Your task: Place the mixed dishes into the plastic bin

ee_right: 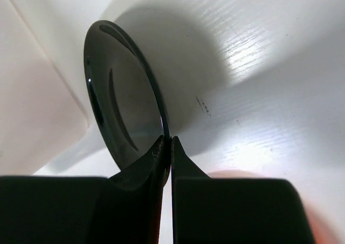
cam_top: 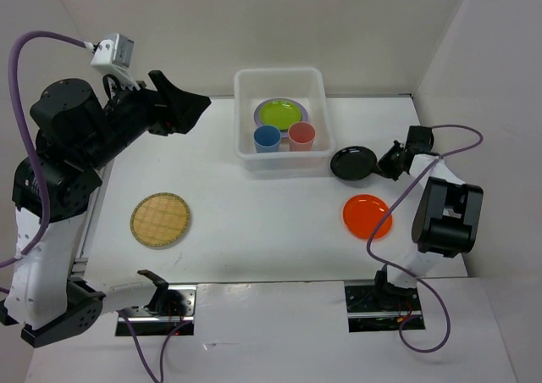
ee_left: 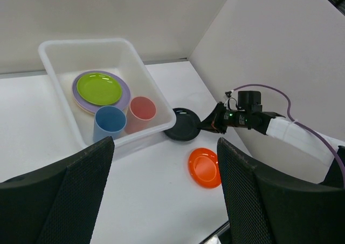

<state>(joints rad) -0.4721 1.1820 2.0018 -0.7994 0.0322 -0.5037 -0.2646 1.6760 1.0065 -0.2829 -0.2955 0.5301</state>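
Your right claw [ee_right: 167,148] is clenched on the rim of the black plate [ee_right: 121,98], which reaches ahead of it, just beside the plastic bin [cam_top: 279,72]. The plate looks light, stiff and glossy, so this thin edge pinch may slip; lift gently. Your left claw [ee_left: 166,144] hangs released

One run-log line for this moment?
right gripper: shut on round black plate | left gripper: open | plate: beside white plastic bin
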